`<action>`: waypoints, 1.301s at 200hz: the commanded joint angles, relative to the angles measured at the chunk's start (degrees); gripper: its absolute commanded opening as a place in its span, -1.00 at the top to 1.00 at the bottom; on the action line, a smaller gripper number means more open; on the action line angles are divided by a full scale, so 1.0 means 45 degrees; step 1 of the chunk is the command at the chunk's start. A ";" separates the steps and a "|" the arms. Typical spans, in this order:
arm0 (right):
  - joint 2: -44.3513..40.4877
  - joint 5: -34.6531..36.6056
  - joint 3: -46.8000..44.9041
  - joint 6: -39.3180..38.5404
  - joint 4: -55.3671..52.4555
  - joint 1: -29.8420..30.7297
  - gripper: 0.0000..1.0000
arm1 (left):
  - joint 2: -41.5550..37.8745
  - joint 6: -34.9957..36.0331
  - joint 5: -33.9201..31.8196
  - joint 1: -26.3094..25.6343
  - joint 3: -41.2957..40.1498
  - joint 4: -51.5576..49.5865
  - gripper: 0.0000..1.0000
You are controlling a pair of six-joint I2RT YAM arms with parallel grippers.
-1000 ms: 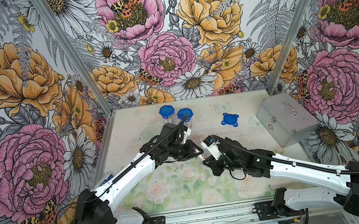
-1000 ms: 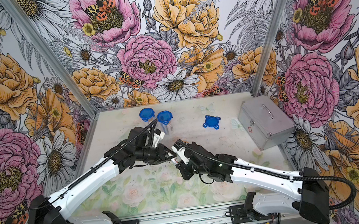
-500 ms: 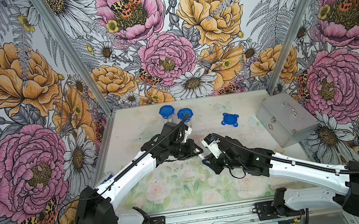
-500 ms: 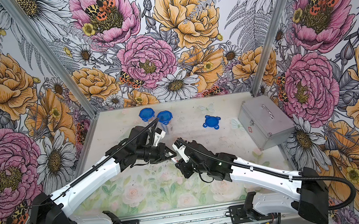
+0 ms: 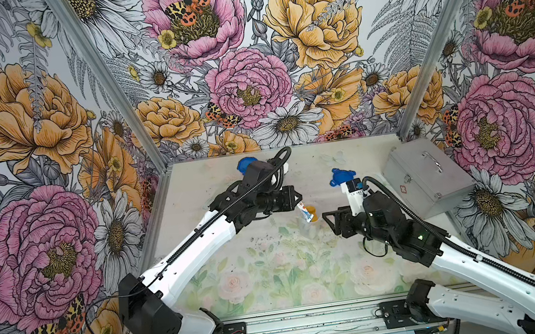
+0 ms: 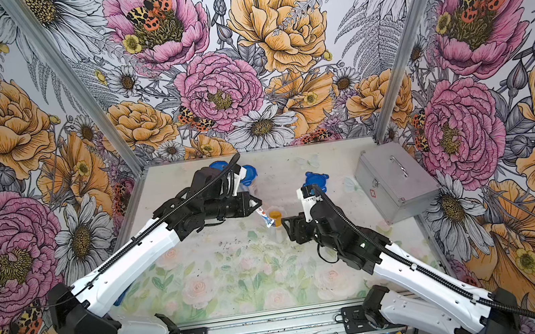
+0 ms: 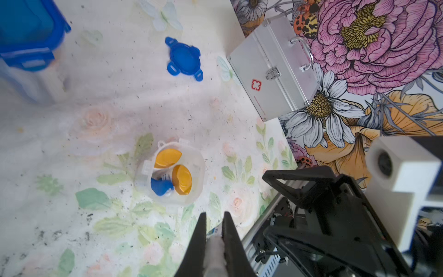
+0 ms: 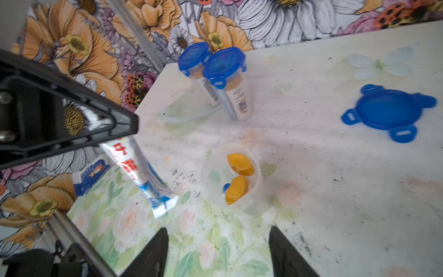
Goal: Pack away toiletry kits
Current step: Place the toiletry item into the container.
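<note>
While the left gripper point(image 7: 213, 217) pinches a white-blue toothpaste tube point(image 8: 143, 175), tilted just beside the open clear cup point(image 7: 197, 167) on the worktop point(image 8: 335, 167), the right gripper point(image 8: 218, 236) hangs near that cup of two orange-capped bottles point(image 8: 241, 164), jaws spread wide, holding nothing.

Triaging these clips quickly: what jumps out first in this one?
The left gripper pinches a white-blue toothpaste tube close beside an open clear cup mid-table that holds two orange-capped bottles. A loose blue lid lies farther back, and the right gripper stands open and empty near the cup.
</note>
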 commanded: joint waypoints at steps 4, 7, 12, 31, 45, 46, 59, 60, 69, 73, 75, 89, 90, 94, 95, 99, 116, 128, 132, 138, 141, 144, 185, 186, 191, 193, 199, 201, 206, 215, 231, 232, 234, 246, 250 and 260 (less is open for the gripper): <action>0.0107 0.0520 0.0138 0.0655 -0.0652 -0.0201 -0.37 | 0.0706 0.1364 -0.2147 -0.0469 0.0830 -0.0331 1.00; 0.0146 0.0595 0.0169 0.0693 -0.0773 -0.0224 -0.38 | 0.0802 0.1438 -0.2296 -0.0540 0.0937 -0.0333 1.00; 0.0198 0.0698 0.0198 0.0750 -0.0956 -0.0252 -0.38 | 0.0957 0.1583 -0.2523 -0.0626 0.1108 -0.0351 1.00; 0.0160 0.0861 0.0211 0.0939 -0.1250 -0.0435 -0.43 | 0.1689 0.2030 -0.3459 -0.0923 0.1818 -0.0628 1.00; 0.0050 0.0968 0.0242 0.0955 -0.1408 -0.0517 -0.45 | 0.2158 0.2375 -0.3982 -0.1102 0.2287 -0.0793 1.00; 0.0037 0.0980 0.0241 0.0948 -0.1417 -0.0528 -0.45 | 0.2186 0.2413 -0.4030 -0.1123 0.2309 -0.0807 1.00; -0.0049 0.1037 0.0240 0.0960 -0.1516 -0.0626 -0.46 | 0.2554 0.2753 -0.4370 -0.1307 0.2612 -0.0913 1.00; -0.0052 0.1035 0.0240 0.0951 -0.1530 -0.0631 -0.46 | 0.2579 0.2787 -0.4390 -0.1323 0.2637 -0.0926 1.00; -0.0073 0.1033 0.0240 0.0943 -0.1590 -0.0703 -0.47 | 0.2815 0.3019 -0.4647 -0.1476 0.2798 -0.1028 1.00; -0.0084 0.1050 0.0248 0.0954 -0.1629 -0.0739 -0.47 | 0.2897 0.3117 -0.4816 -0.1546 0.2880 -0.1097 1.00; -0.0087 0.1061 0.0266 0.0954 -0.1638 -0.0736 -0.47 | 0.2946 0.3164 -0.4882 -0.1582 0.2908 -0.1125 1.00; -0.0100 0.1080 0.0269 0.0979 -0.1774 -0.0856 -0.47 | 0.3180 0.3423 -0.5428 -0.1801 0.3049 -0.1333 1.00; -0.0107 0.1085 0.0274 0.0970 -0.1785 -0.0864 -0.47 | 0.3195 0.3444 -0.5475 -0.1825 0.3052 -0.1351 1.00; -0.0096 0.1097 0.0280 0.0988 -0.1839 -0.0887 -0.47 | 0.3250 0.3505 -0.5661 -0.1878 0.3054 -0.1393 1.00; -0.0085 0.1104 0.0299 0.0994 -0.1857 -0.0899 -0.47 | 0.3269 0.3505 -0.5699 -0.1892 0.3064 -0.1410 1.00; -0.0077 0.1115 0.0314 0.0999 -0.1902 -0.0924 -0.47 | 0.3300 0.3558 -0.5753 -0.1938 0.3079 -0.1426 1.00; 0.0068 0.1169 0.0393 0.1047 -0.2169 -0.1071 -0.47 | 0.3431 0.3677 -0.6280 -0.2062 0.3112 -0.1485 1.00; 0.0195 0.1140 0.0468 0.1055 -0.2313 -0.1153 -0.47 | 0.3602 0.3779 -0.6390 -0.2122 0.3150 -0.1553 1.00; 0.0242 0.1134 0.0488 0.1044 -0.2341 -0.1177 -0.47 | 0.3671 0.3835 -0.6444 -0.2154 0.3176 -0.1563 1.00; 0.0277 0.1120 0.0522 0.1022 -0.2380 -0.1230 -0.48 | 0.3747 0.3917 -0.6555 -0.2223 0.3201 -0.1593 1.00; 0.0297 0.1129 0.0536 0.1019 -0.2392 -0.1246 -0.48 | 0.3804 0.3962 -0.6626 -0.2251 0.3209 -0.1601 1.00; 0.0319 0.1108 0.0548 0.0997 -0.2401 -0.1270 -0.48 | 0.3838 0.3987 -0.6676 -0.2289 0.3215 -0.1612 1.00; 0.0488 0.0954 0.0567 0.0951 -0.2444 -0.1533 -0.48 | 0.4194 0.4265 -0.7415 -0.2677 0.3288 -0.1768 1.00; 0.0490 0.0954 0.0569 0.0956 -0.2443 -0.1534 -0.48 | 0.4200 0.4266 -0.7445 -0.2683 0.3288 -0.1763 1.00; 0.0492 0.0946 0.0572 0.0960 -0.2444 -0.1562 -0.48 | 0.4232 0.4268 -0.7559 -0.2705 0.3305 -0.1818 1.00; 0.0516 0.0947 0.0572 0.0951 -0.2442 -0.1571 -0.48 | 0.4251 0.4253 -0.7594 -0.2707 0.3302 -0.1837 1.00; 0.0540 0.0945 0.0572 0.0960 -0.2443 -0.1589 -0.48 | 0.4297 0.4248 -0.7657 -0.2707 0.3295 -0.1889 1.00; 0.0538 0.0947 0.0572 0.0955 -0.2442 -0.1608 -0.48 | 0.4311 0.4248 -0.7658 -0.2707 0.3300 -0.1909 1.00; 0.0568 0.0943 0.0591 0.0945 -0.2442 -0.1610 -0.48 | 0.4339 0.4257 -0.7682 -0.2699 0.3270 -0.1904 1.00; 0.0625 0.0924 0.0605 0.0924 -0.2436 -0.1651 -0.48 | 0.4397 0.4248 -0.7691 -0.2702 0.3223 -0.1911 1.00; 0.0726 0.0895 0.0650 0.0874 -0.2436 -0.1739 -0.49 | 0.4530 0.4270 -0.7661 -0.2737 0.3209 -0.1899 1.00; 0.0746 0.0895 0.0650 0.0878 -0.2439 -0.1745 -0.49 | 0.4544 0.4268 -0.7666 -0.2742 0.3220 -0.1897 1.00; 0.0756 0.0871 0.0665 0.0867 -0.2441 -0.1759 -0.49 | 0.4563 0.4267 -0.7655 -0.2736 0.3227 -0.1896 1.00; 0.0822 0.0847 0.0708 0.0864 -0.2439 -0.1842 -0.49 | 0.4659 0.4286 -0.7541 -0.2746 0.3287 -0.1896 1.00; 0.0843 0.0838 0.0721 0.0863 -0.2443 -0.1865 -0.49 | 0.4681 0.4289 -0.7480 -0.2746 0.3300 -0.1896 1.00; 0.0904 0.0787 0.0762 0.0863 -0.2442 -0.1940 -0.49 | 0.4749 0.4330 -0.7344 -0.2778 0.3360 -0.1876 0.91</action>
